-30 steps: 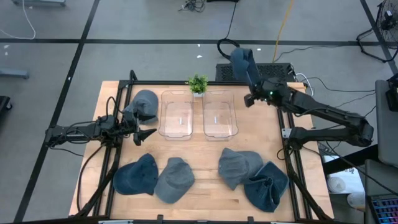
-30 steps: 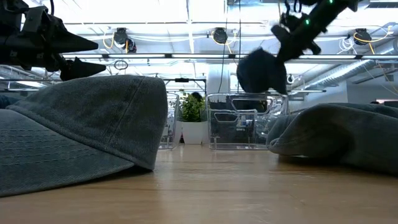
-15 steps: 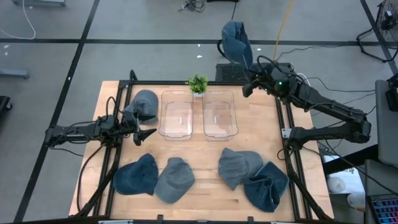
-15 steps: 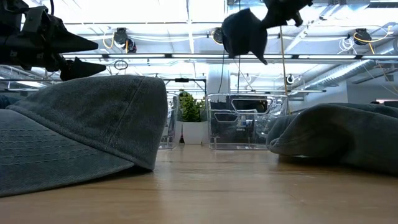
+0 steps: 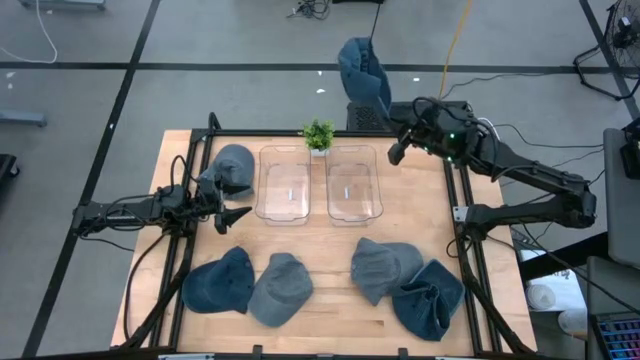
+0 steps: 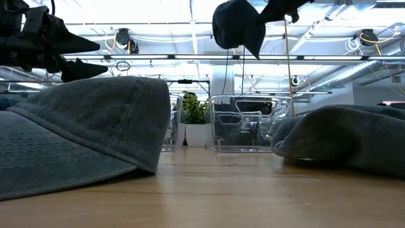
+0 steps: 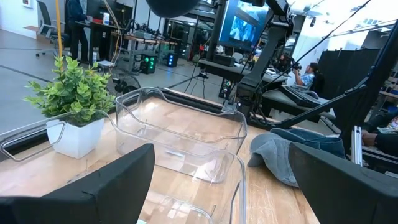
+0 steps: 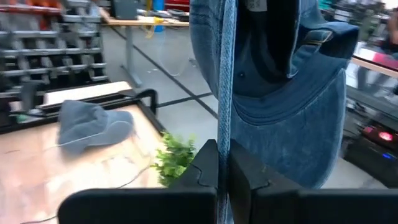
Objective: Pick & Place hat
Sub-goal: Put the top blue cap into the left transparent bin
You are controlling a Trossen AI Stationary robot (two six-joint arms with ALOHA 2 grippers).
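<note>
My right gripper [image 5: 395, 112] is shut on a blue denim hat [image 5: 362, 72] and holds it high over the table's far edge, behind the right clear bin [image 5: 352, 185]. In the low view the hat [image 6: 237, 25] hangs near the top, and it covers the upper middle and right of the right wrist view [image 8: 273, 93]. My left gripper [image 5: 235, 215] stands open and level at the table's left side, with nothing between its fingers [image 7: 112, 180]. A grey hat [image 5: 232, 168] lies crown up beside it. Several more hats lie along the near edge. My right gripper pinches a thin edge of the hat [image 8: 225, 124] between its two shut fingers [image 8: 205, 168]. The fingers point about level toward the table's far left. The rest of the hat spreads out beyond the fingertips, lifted clear of the table and of the bins. Which part of the hat the edge belongs to I cannot tell.
Two clear bins [image 5: 288, 183] stand side by side at the middle far side, with a small potted plant [image 5: 318, 135] behind them. Hats lie at the near left [image 5: 220, 280], [image 5: 280, 288] and the near right [image 5: 380, 268], [image 5: 430, 298].
My right gripper has risen and gone toward the table's left, rolling its wrist, still shut on the blue hat. The hat has gone up with it, from beside the right bin's far corner to high beyond the far edge.
</note>
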